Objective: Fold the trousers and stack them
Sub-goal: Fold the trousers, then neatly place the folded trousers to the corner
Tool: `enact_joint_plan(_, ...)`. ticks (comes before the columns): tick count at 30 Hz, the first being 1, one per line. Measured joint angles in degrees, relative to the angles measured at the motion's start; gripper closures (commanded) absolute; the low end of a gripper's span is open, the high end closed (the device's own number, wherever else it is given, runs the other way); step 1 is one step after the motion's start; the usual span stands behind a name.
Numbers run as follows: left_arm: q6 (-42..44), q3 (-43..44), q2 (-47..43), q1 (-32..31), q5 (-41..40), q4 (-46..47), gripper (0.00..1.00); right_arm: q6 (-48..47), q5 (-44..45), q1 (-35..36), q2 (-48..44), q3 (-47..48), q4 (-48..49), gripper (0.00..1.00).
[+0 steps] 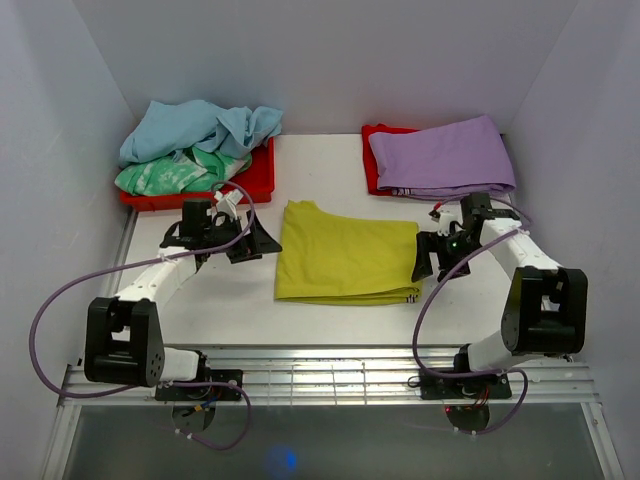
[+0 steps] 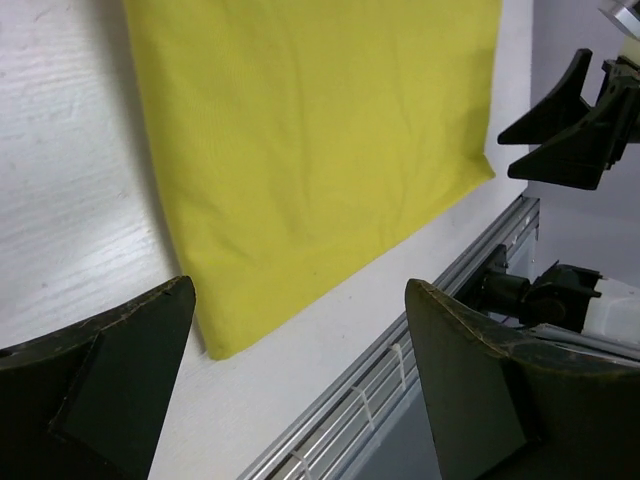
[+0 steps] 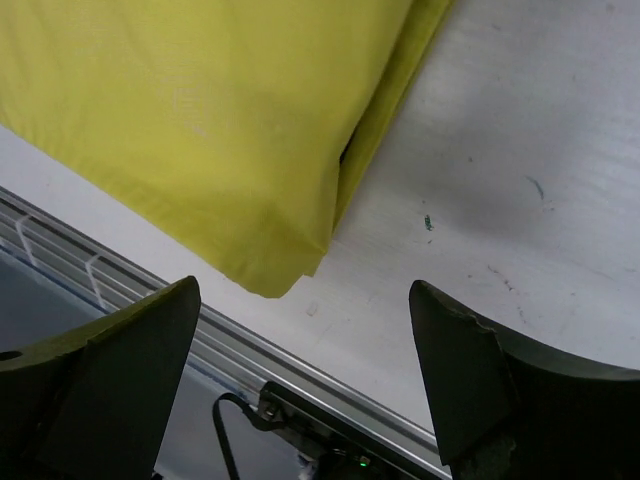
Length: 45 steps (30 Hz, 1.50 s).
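We see the soft chartreuse-yellow cloth trousers (image 1: 345,262) folded flat on the table between our grippers, long axis running from one to the other. The left gripper (image 1: 258,243) and right gripper (image 1: 428,257) stand wide, empty, each beside a short edge, about equally near.

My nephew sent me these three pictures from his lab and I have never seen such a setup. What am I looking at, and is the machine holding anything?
These are two robot arms bolted at the near edge of a white table. The wide picture comes from a fixed camera above and behind them. The other two come from cameras on the wrists, so the dark shapes at the bottom are each arm's own fingers.

In the middle lie the yellow trousers, folded into a flat rectangle. At the back, a red tray holds light blue and green-patterned garments, and a lilac garment lies on something red.

The left gripper and right gripper flank the trousers, both open, holding nothing.
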Motion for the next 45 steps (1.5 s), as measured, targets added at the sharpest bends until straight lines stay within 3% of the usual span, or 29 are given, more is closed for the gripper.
enact_joint_plan(14,-5.9,-4.5,5.1,0.0,-6.6,-2.7,0.03,10.8,-9.6,-2.6,3.3,-12.1,7.6,0.1)
enact_joint_plan(17,-7.1,-5.2,5.7,0.0,-7.0,-2.4,0.02,13.0,-13.0,-2.4,5.1,-12.0,8.4,0.0)
enact_joint_plan(23,-8.9,-5.4,7.9,-0.2,-8.2,-2.2,0.02,15.9,-17.0,0.0,9.7,-11.3,9.5,0.31)
enact_joint_plan(24,-9.1,-5.4,8.3,-0.3,-8.7,-2.3,0.02,16.0,-17.3,0.6,10.6,-11.1,9.6,0.43)
enact_joint_plan(33,-9.7,-4.9,9.4,-2.6,-9.1,-2.9,0.02,14.5,-14.4,2.0,12.7,-10.6,11.2,0.92)
enact_joint_plan(45,-6.8,-3.7,8.6,-3.9,-10.1,-4.9,0.02,12.2,-11.7,2.0,7.2,-8.8,11.5,0.92)
